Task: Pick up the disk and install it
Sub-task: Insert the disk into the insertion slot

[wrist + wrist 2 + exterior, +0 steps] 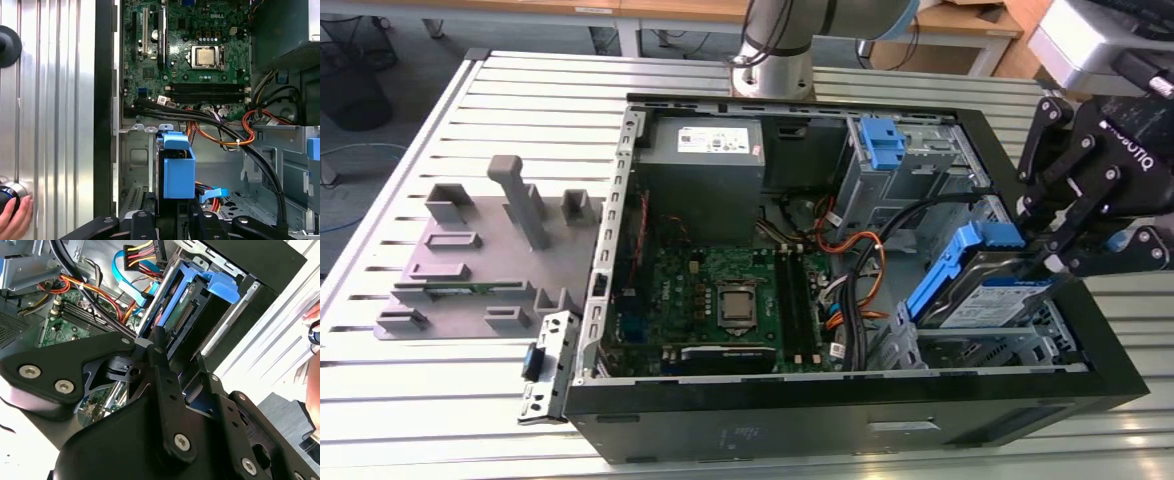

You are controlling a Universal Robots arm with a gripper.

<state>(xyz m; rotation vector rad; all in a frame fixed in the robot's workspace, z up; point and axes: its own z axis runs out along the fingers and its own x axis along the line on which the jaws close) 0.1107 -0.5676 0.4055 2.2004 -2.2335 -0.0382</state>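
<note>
A slotted metal table (454, 420) carries an open black computer case (854, 425), seen from above in the exterior view. At the exterior view's left, outside the case, sits a grey plastic fixture (480, 260) with upright posts. Inside the case, a green motherboard (720, 300) lies flat. Behind it is a grey power supply box (700, 150) with a white sticker. Further right, black, orange and blue cables (854, 250) loop across the floor, and a small blue latch (883, 145) stands by the rear drive cage.

The disk (981, 290), silver with a white-and-blue label and a blue carrier frame, sits tilted in the drive bay at the case's near corner on the exterior view's right. Its blue end is raised above the bay. The black gripper (1061, 255) comes in from the right and meets that raised end.

In the first wrist view the disk (178, 172) stands edge-on, with the gripper (170, 215) straddling it and its fingers (144, 217) pressed against the carrier's two sides. In the second wrist view the disk (192, 305) lies just beyond the gripper (182, 362), partly inside the bay, and the claw is clamped on it.
</note>
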